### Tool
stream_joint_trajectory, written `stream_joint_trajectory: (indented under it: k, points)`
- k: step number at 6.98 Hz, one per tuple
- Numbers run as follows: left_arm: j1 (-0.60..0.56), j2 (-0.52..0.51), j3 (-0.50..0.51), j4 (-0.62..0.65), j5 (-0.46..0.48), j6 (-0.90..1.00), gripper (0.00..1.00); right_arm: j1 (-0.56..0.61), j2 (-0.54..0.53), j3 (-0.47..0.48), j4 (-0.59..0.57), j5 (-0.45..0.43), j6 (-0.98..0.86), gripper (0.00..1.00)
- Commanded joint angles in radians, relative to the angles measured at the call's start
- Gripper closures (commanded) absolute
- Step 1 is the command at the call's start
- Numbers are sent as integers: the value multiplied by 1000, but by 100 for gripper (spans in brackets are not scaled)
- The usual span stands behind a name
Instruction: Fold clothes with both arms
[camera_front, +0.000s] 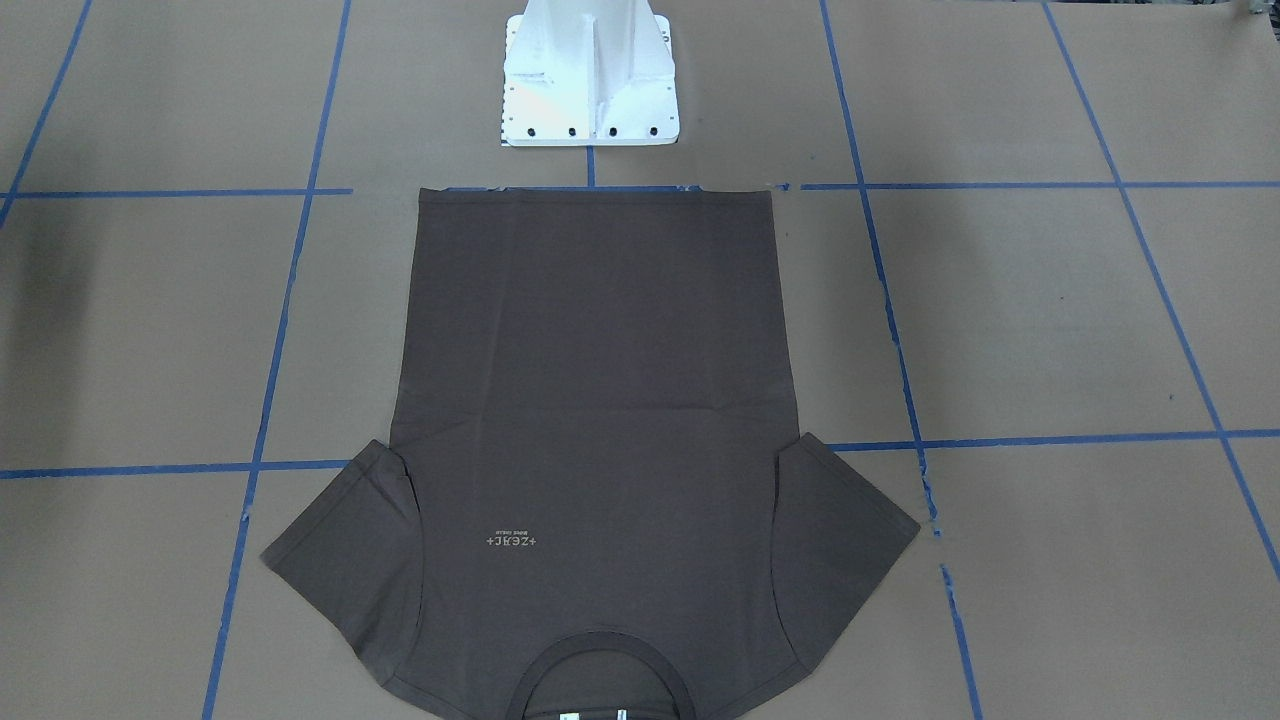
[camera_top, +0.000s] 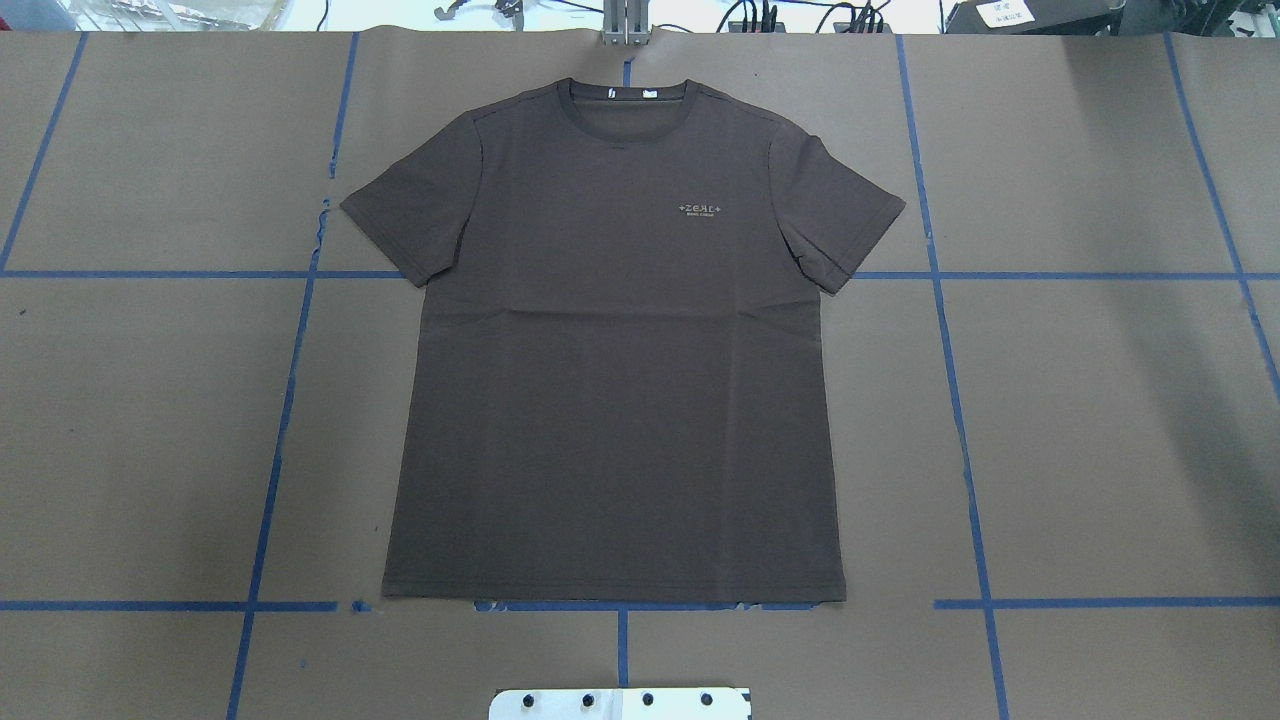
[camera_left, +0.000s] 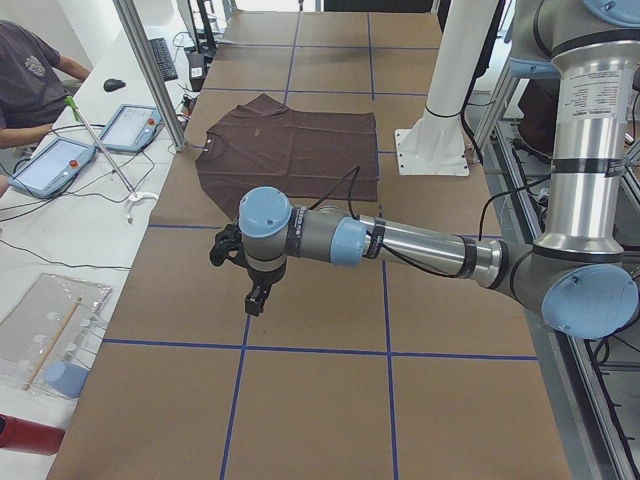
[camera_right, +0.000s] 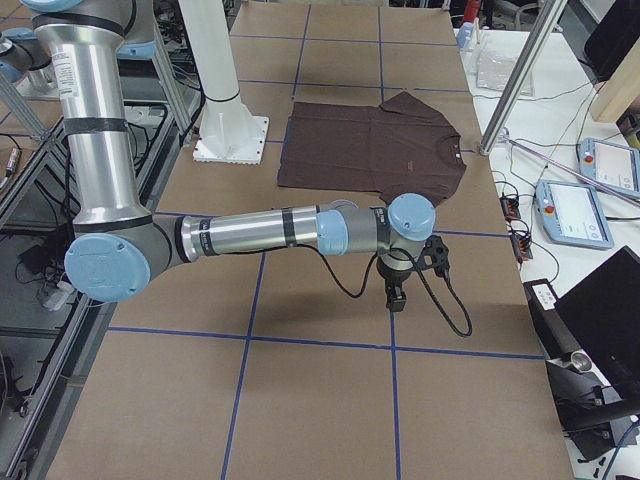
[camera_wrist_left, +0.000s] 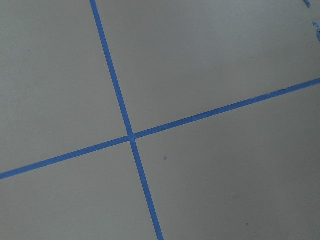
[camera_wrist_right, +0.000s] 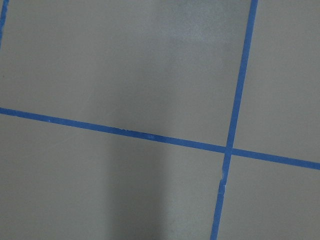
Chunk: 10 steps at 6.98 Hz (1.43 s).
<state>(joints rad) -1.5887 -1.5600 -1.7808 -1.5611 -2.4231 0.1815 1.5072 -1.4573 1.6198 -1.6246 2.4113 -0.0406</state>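
The dark brown t-shirt (camera_top: 610, 400) lies flat and spread out on the brown table, front up, collar away from the robot base and both sleeves out. It also shows in the front-facing view (camera_front: 590, 400) and both side views (camera_left: 290, 150) (camera_right: 370, 145). My left gripper (camera_left: 255, 298) hangs above bare table, well off the shirt towards the table's left end. My right gripper (camera_right: 393, 296) hangs above bare table off the shirt's other side. Both show only in the side views, so I cannot tell whether they are open or shut. Nothing hangs from either.
The white pedestal base (camera_front: 590, 80) stands just behind the shirt's hem. Blue tape lines (camera_top: 290, 400) divide the table into squares. Both wrist views show only table and a tape crossing (camera_wrist_left: 131, 138). An operator (camera_left: 30, 90) and tablets (camera_left: 50, 165) are at a side bench.
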Motion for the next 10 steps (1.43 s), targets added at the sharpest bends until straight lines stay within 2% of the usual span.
stream_joint_trajectory:
  k: [1,3,6,7,8,9,10]
  points:
    - [3,3,-6,-5,9,-7,0,-12,-17,-3,47,27,1,0]
    - [1,14,-37,-5,9,1,0,-28,-31,-1,95,69,2,0]
    - [1,27,-48,-13,-2,-1,0,-82,-40,3,146,71,30,0]
    - [6,37,-55,-20,-33,-1,0,-122,-34,5,170,63,115,0]
    - [6,38,-54,-98,-37,-1,0,-152,-29,-1,246,58,243,0]
    - [6,43,-42,-132,-40,-5,0,-229,10,-9,321,11,450,0]
    - [6,43,-43,-134,-42,-7,0,-317,97,-62,374,-73,673,0]
